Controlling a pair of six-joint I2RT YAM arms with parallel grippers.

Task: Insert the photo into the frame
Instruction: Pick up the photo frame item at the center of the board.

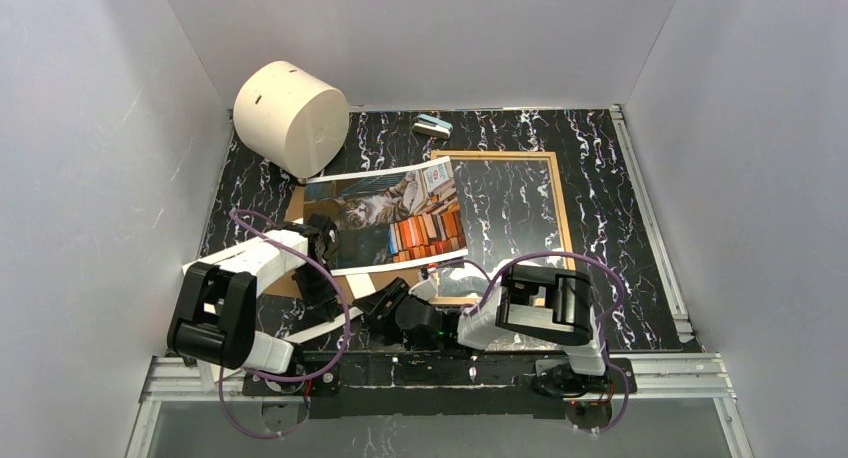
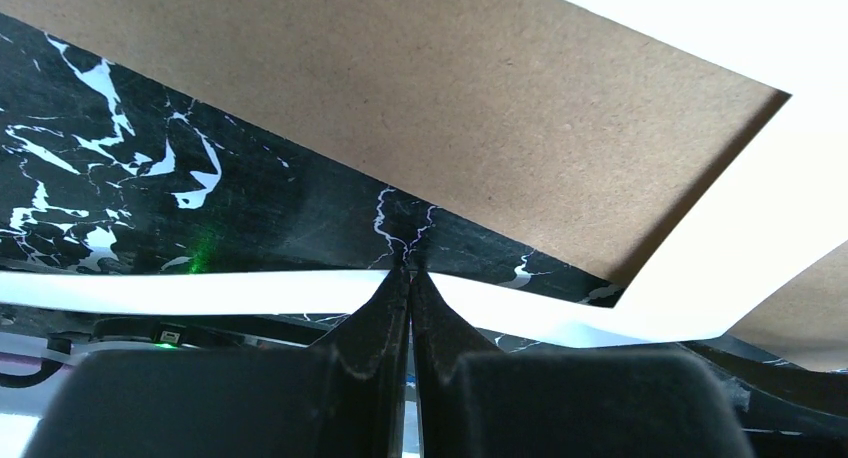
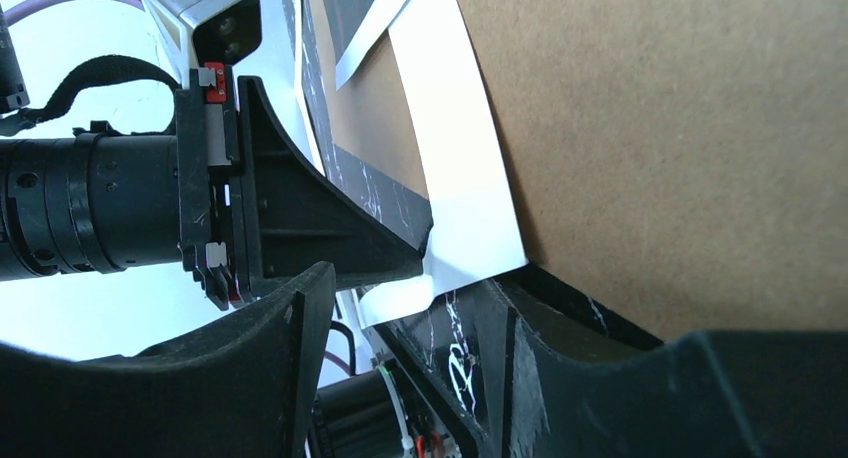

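Left fingers [image 2: 385,318] are pinched shut on the mat's [image 2: 200,293] near edge; right fingers [image 3: 260,368] gape empty beside them. The photo [image 1: 395,223] lies beyond both, long axis crosswise, right end overlapping the frame [image 1: 515,218] on the right arm's side.

We see white mat [image 1: 326,330] mostly under L arm [image 1: 250,278], frame [image 1: 563,213] near edge behind R arm [image 1: 530,313], small obj [image 1: 432,127] at back unidentifiable

Glossy paper photo [image 1: 400,218]; wood frame [image 1: 497,155]; matt fibreboard backing board [image 2: 480,108].
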